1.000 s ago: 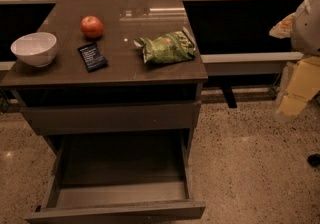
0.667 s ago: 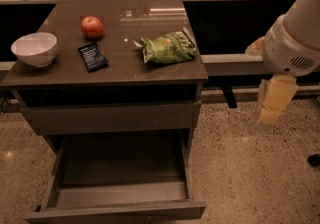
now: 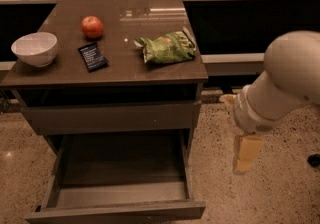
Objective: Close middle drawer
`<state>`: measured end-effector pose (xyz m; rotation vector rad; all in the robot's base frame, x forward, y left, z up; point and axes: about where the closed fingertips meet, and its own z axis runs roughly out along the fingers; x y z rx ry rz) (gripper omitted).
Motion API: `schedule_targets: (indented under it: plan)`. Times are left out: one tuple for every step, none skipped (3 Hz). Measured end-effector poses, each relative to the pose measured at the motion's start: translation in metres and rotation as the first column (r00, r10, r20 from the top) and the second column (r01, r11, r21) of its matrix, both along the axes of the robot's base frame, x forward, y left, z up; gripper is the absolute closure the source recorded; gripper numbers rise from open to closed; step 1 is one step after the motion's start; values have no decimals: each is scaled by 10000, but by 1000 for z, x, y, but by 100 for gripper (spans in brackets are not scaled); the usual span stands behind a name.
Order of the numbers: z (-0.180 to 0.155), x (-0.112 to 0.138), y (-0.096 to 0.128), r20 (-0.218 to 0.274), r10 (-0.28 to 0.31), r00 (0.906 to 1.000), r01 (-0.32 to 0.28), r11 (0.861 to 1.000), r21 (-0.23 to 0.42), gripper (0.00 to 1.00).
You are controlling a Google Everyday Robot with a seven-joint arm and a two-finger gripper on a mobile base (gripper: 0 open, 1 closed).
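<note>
The middle drawer [image 3: 120,188] is pulled far out of the grey-brown cabinet. Its flat handleless front [image 3: 117,212] lies near the lower edge of the view, and its grey inner box looks empty. Above it a shut drawer front [image 3: 110,117] sits under the cabinet top. My gripper [image 3: 245,154] hangs from the white arm [image 3: 285,80] to the right of the cabinet. It is over the floor, level with the open drawer's right side, and apart from it.
On the cabinet top [image 3: 125,63] are a white bowl [image 3: 34,48], a red apple [image 3: 92,26], a dark packet [image 3: 92,56] and a green chip bag [image 3: 166,46]. A railing and a dark wall run behind. Speckled floor [image 3: 280,193] lies to the right.
My arm has swung leftward and lower, so the gripper now hangs closer to the cabinet's right side. The drawer has not moved.
</note>
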<state>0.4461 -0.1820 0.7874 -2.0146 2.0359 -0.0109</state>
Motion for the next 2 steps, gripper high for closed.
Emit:
schedule_targets:
  plan:
    - [-26, -5, 7, 30, 100, 9999, -100, 9999, -10, 0]
    - [-39, -4, 14, -256, 293, 9992, -293, 9996, 5, 0]
